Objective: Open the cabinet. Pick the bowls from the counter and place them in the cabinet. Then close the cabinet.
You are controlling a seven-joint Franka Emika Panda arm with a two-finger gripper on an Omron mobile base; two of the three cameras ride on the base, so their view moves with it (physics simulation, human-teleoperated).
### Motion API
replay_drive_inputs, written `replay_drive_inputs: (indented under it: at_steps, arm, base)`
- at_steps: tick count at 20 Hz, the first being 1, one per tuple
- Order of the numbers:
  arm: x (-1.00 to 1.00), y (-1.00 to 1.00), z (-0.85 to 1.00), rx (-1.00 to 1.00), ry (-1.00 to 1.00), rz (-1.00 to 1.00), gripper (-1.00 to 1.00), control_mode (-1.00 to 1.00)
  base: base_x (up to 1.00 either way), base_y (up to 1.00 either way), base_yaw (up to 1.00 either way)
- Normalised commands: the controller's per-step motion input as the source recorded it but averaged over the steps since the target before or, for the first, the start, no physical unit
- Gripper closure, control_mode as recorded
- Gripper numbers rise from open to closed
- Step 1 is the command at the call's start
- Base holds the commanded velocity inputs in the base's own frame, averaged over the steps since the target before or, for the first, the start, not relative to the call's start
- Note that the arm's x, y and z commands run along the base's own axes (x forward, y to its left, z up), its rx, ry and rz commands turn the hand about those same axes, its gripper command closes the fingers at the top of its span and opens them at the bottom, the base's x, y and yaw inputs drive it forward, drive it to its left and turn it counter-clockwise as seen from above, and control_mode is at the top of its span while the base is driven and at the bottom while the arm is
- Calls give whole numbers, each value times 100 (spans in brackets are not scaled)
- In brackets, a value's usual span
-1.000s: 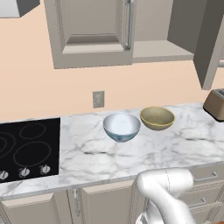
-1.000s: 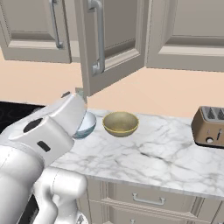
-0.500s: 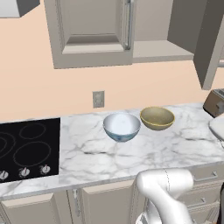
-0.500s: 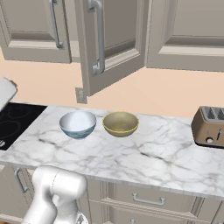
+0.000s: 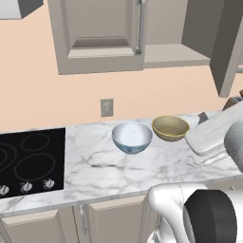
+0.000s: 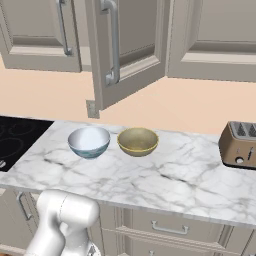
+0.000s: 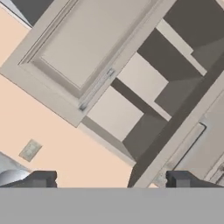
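A: Gripper point(image 7: 109, 180) status?

B: Jaws stood wide apart, nothing btwn them, nothing held. Hand view showed both dark finger tips point(image 7: 40, 178) at the bottom w/ a clear gap.

A: What was ahead of it?

B: Cabinet point(image 7: 131, 83), seen tilted since the hand cam was rolled. One door point(image 7: 87, 43) was shut, its silver bar handle point(image 7: 97, 89) running along the edge. Beside that, the other half stood open: pale shelf boards point(image 7: 116, 113) w/ dark shadow behind. The swung-out door point(image 7: 205, 144) sat off toward the right finger tip, edge-on, w/ its own handle point(image 7: 188, 144).

A: And the bowls?

B: Both well below the gripper, on the counter point(image 5: 142, 166), not touched. Patterned white bowl point(image 5: 132, 136) and tan bowl point(image 5: 170, 128) sat just beside each other; couldn't tell if rims touched. Rt base view had them side by side too, white point(image 6: 89, 141) nearer the cooktop point(image 6: 15, 140), tan point(image 6: 138, 141) nearer the toaster point(image 6: 241, 145). In the hand view a pale rounded bit by the left finger tip might've been the white bowl, too cropped to be sure.

A: Anything else nr the gripper's line of sight?

B: Wall outlet point(image 7: 30, 150) on the peach wall point(image 7: 57, 131), below the shut door. Same outlet point(image 5: 107, 107) in the left base view, above the white bowl. Open door point(image 6: 117, 50) hung out over the counter in the rt base view.
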Motion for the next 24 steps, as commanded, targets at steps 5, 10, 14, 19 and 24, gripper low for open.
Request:
replay_drive_inputs:
  at_steps: [5,10,14,19,24]
  arm:
    - [45,-1,0,-8,30,-7,-100,-100]
    - [59,-40,-7,-5,38,-3,-100,-100]
    - [58,-37,-31,-12,17,-11,-100,-100]
    - [63,-24,-28,-17,0,-16,-100,-100]
    - [64,-24,-12,-21,0,-13,-100,-100]
  base:
    - [0,0,0]
    - [0,0,0]
    - [0,0,0]
    - [0,0,0]
    - [0,0,0]
